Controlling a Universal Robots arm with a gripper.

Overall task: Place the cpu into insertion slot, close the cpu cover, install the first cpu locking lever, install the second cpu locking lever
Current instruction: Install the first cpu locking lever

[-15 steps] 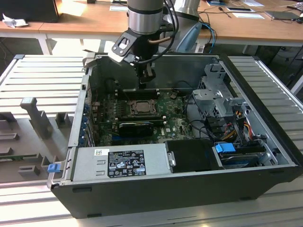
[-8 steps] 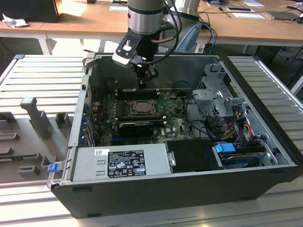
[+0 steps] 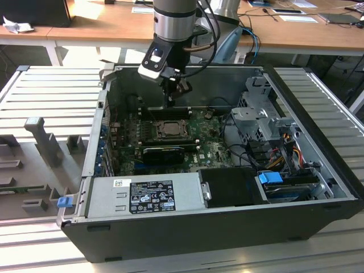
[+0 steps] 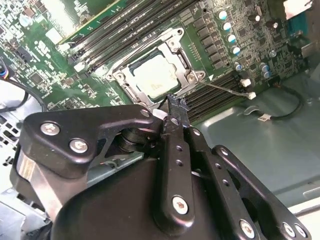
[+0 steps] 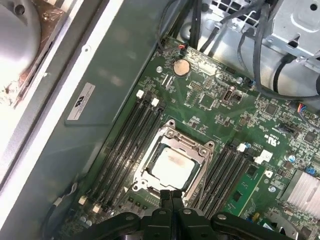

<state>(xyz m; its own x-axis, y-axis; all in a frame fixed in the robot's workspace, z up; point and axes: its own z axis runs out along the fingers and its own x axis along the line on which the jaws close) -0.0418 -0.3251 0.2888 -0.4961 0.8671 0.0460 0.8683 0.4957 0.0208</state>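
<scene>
Right now the cpu (image 5: 172,167) lies flat in the slot (image 5: 156,151), and the cover (image 5: 192,146) is folded down around it, so the silver top shows through the window. The gripper (image 5: 171,194) hangs just over one edge of the slot, its fingers pressed together and pinching nothing I can see. Memory rows (image 5: 125,150) flank the slot on the green board (image 5: 210,107).

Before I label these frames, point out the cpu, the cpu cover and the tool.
cpu (image 5: 172,167): first wrist view, centre of its silver top.
cpu cover (image 5: 188,141): first wrist view, frame strip beside the window.
tool (image 5: 171,193): first wrist view, between its fingertips.
</scene>
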